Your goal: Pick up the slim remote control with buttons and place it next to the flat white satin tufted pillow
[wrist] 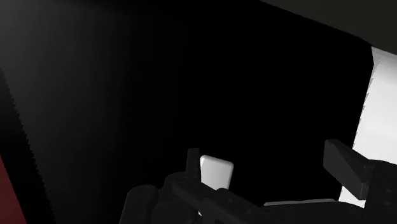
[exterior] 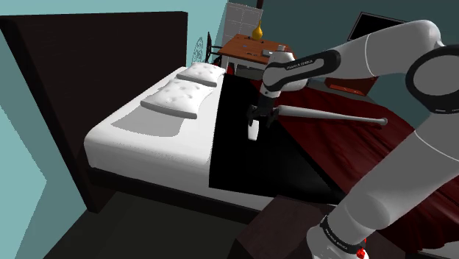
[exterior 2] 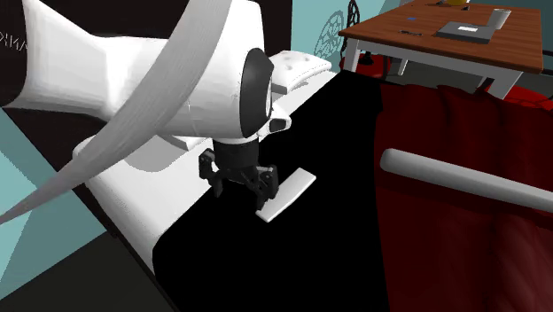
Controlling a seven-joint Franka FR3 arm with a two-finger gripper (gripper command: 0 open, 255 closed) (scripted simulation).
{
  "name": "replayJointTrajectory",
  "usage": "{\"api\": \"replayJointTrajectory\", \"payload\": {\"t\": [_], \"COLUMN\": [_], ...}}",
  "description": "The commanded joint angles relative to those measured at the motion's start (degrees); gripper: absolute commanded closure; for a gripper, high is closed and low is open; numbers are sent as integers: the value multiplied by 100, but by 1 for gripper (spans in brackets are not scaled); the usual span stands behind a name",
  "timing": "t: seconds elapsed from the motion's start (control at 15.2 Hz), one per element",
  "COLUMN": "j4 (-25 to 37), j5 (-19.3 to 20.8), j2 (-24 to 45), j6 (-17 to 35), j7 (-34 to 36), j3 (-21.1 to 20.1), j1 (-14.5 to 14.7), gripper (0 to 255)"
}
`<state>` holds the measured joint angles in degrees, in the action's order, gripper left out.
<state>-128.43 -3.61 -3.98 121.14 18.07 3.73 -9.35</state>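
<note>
The tool [exterior 2: 241, 190] hangs wide open over the bed's black cover [exterior 2: 337, 222], clasping nothing. The white remote [exterior 2: 288, 192] sits just beside its tips, with the tufted pillow [exterior: 176, 98] well apart at ten o'clock in the shoulder view.

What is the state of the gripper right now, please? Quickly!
Gripper: open. The jaws stand apart, and the white remote is close by them but not clasped.

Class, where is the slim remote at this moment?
In the second exterior view's middle, the white remote sits against the black bedcover, just right of the gripper.
</note>
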Motion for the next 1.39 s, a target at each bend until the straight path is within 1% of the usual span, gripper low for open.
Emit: {"api": "replayJointTrajectory", "payload": {"t": [0.0,0.4,0.79,1.32], "j4": [180,947,1851,1815], "j5": [14,11,-75,-164], "j2": [359,1465,2533,2961], "j6": [240,734,1039,1504], "j7": [196,694,1140,1107], "j3": [46,244,466,436], "j1": [-58,-229,-421,-460], "gripper": [0,0,0,0]}}
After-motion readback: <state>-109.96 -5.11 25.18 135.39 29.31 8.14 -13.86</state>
